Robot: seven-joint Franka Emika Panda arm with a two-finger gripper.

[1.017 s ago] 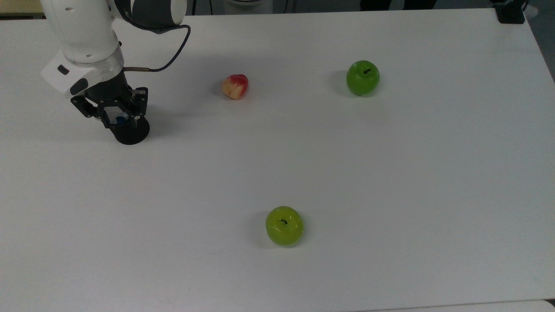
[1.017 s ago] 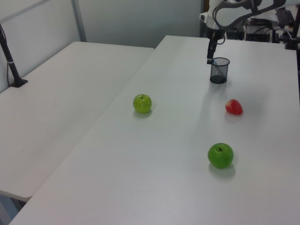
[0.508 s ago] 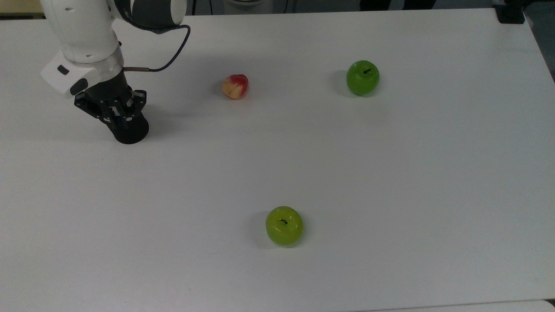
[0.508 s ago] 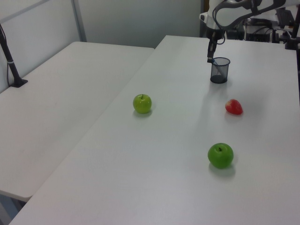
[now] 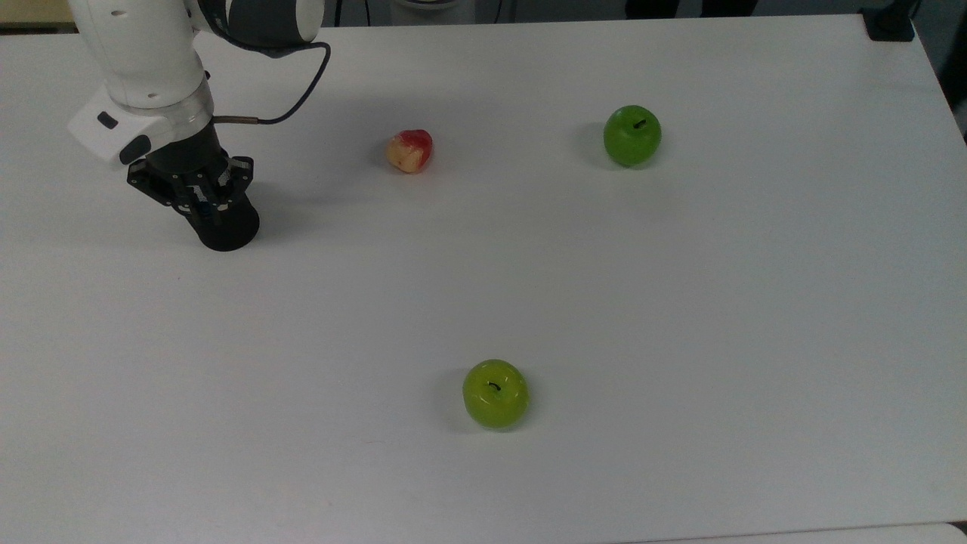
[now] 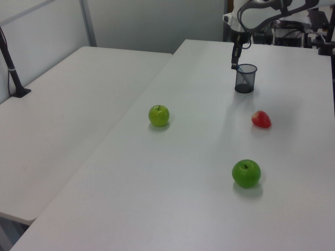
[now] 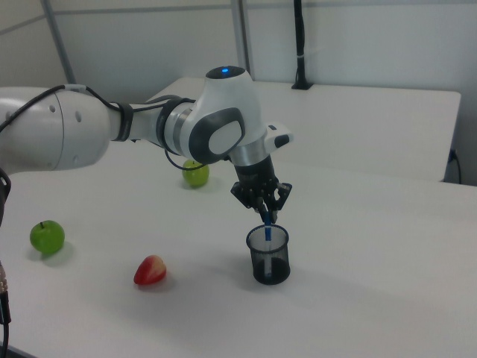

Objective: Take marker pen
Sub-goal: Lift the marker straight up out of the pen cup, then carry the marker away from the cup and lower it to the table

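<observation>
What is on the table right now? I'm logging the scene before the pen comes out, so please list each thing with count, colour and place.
marker pen: one, blue end showing, standing in the cup, its top between the fingers of the hand.
pen cup: one, black mesh, at the top view's left, directly under the hand.
green apples: two, one at the top view's upper right, one at its lower centre.
red-and-yellow fruit: one, between the cup and the upper green apple in the top view.
table: one, white, bearing all of these.
hand: one, black, closed on the marker pen above the cup.
arm: one, white.
</observation>
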